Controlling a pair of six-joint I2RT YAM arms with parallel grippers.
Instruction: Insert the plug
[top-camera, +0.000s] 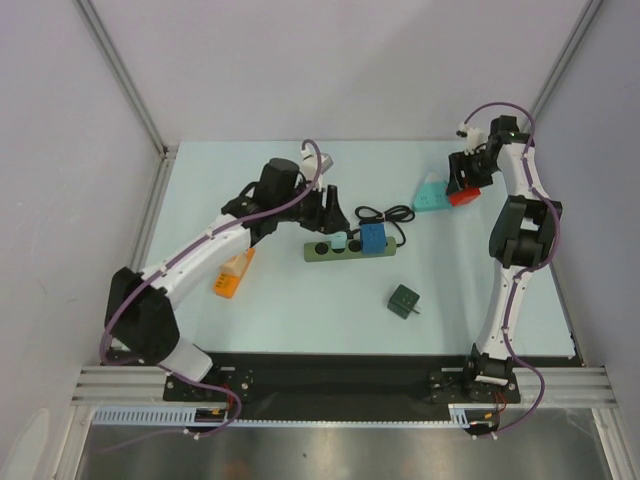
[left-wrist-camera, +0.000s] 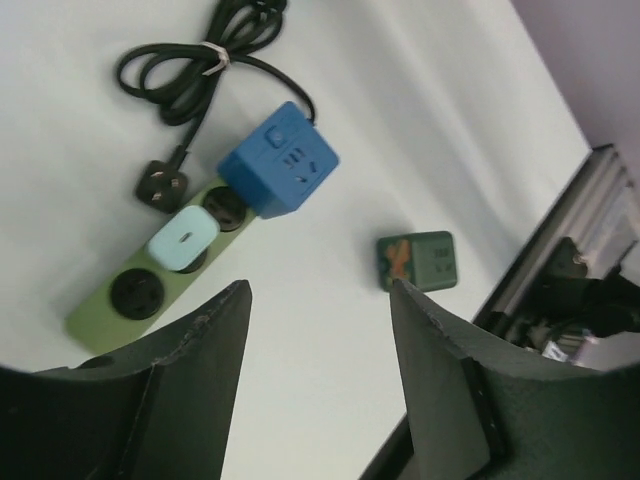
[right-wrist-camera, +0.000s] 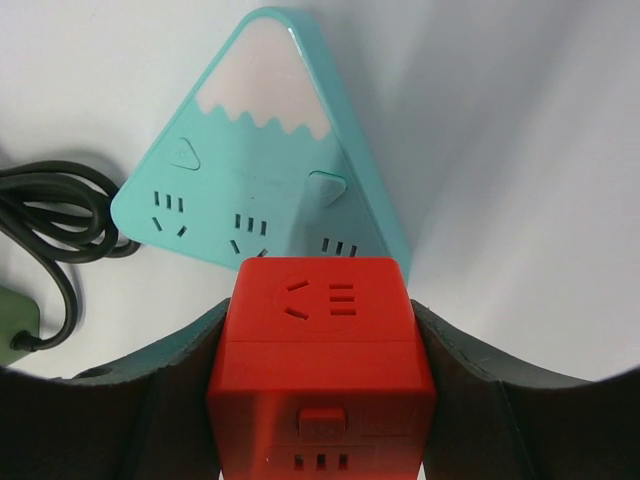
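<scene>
Starting on the left, there's one orange power strip with a pale block on it, so ignore it. Your left gripper (left-wrist-camera: 320, 290) is spread wide with nothing in it, hanging over the one green power strip (left-wrist-camera: 100, 315). That strip already carries one pale blue plug (left-wrist-camera: 183, 238) and one blue cube adapter (left-wrist-camera: 278, 160), and its black cord (left-wrist-camera: 215, 62) is coiled behind it. One dark green cube (left-wrist-camera: 417, 260) sits loose on the table nearby. The plug to insert looks to be the red cube (right-wrist-camera: 320, 380), which makes three cubes total. Your right gripper (right-wrist-camera: 320, 320) has it clamped right over the near edge of the single teal mountain-shaped socket block (right-wrist-camera: 260, 160). I'd square the cube to one set of slots first, since I can't see its prongs. Then push straight down with no twisting, because that light block will probably skate. Maybe bring the free left gripper over to pin it.
</scene>
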